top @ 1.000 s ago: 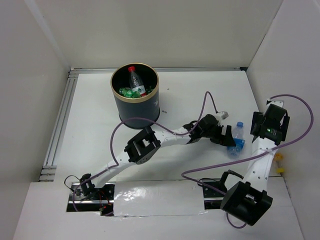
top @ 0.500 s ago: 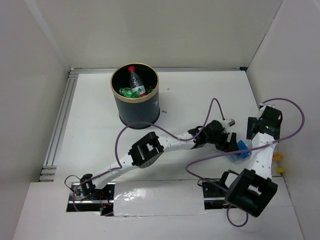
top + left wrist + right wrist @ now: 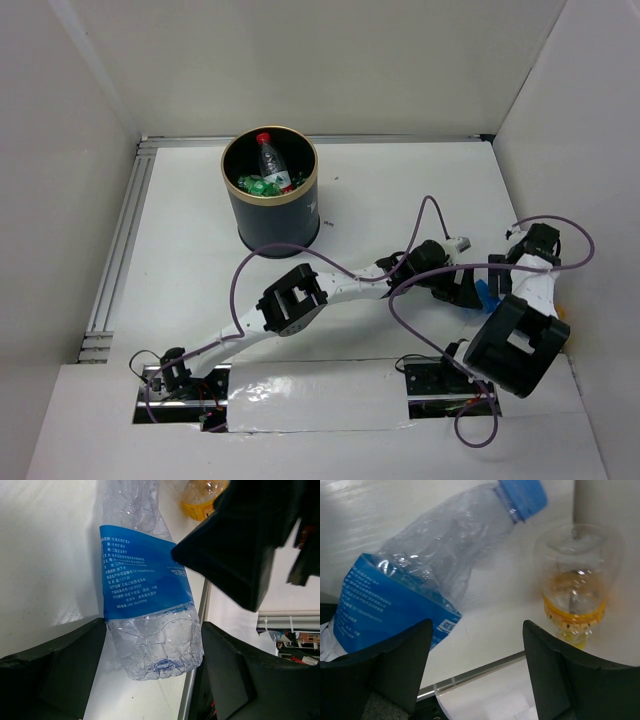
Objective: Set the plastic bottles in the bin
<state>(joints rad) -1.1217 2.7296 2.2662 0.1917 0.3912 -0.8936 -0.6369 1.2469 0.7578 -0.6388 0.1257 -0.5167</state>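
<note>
clear crumpled plastic bottle with blue label (image 3: pixel 145 575) lies on white worktop (image 3: pixel 200 250) far right, well apart from tall navy gold-rimmed bin (image 3: pixel 250 225). left fingers (image 3: pixel 65 665) spread astride its base; right fingers (image 3: pixel 555 670) spread, empty, crowding. squeeze gently at label; right arm should back off first.

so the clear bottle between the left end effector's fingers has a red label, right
Not quite: the label is blue, not red. The left wrist view shows the clear bottle lying between the fingers of the left end effector, with a blue label around its middle.
</note>
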